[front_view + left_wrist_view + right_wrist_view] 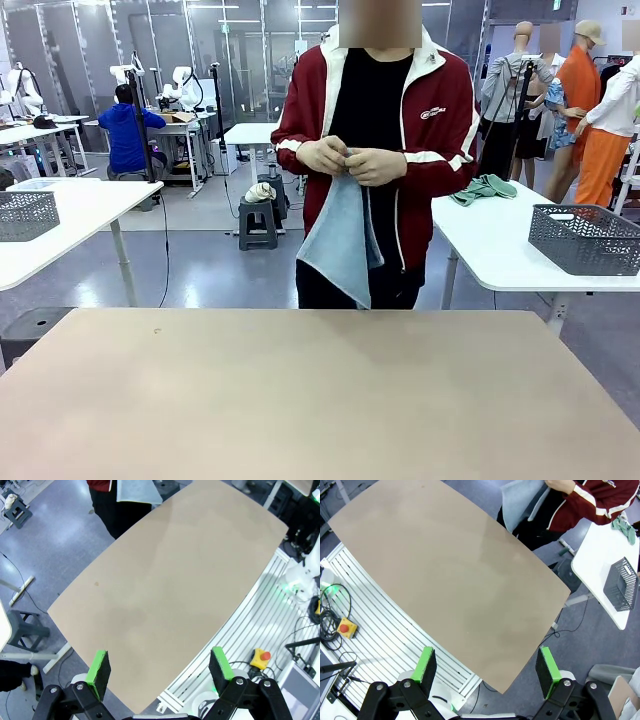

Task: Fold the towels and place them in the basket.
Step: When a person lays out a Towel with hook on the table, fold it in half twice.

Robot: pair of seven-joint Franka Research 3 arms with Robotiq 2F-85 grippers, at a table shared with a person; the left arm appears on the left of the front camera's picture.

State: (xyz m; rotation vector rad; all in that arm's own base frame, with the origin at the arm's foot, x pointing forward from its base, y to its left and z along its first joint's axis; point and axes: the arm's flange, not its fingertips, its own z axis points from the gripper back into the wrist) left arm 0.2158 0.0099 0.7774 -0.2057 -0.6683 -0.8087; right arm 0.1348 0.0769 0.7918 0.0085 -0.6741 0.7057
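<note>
Beyond table (pixel 300 400), person's hands (pixel 326 156) hold blue towel (pixel 340 235); L gripper (pixel 159 656), R gripper (pixel 486 653) open.

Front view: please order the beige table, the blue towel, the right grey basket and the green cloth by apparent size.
1. Beige table.
2. Blue towel and right grey basket: they look about alike and stand at different depths, so unranked.
3. Green cloth.

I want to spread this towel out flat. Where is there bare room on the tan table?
The whole tan table top is bare, from the near edge by the open left gripper and right gripper to the far edge. The only busy spot is just past the far edge's middle, where the person's hands hold the pale blue towel.
</note>
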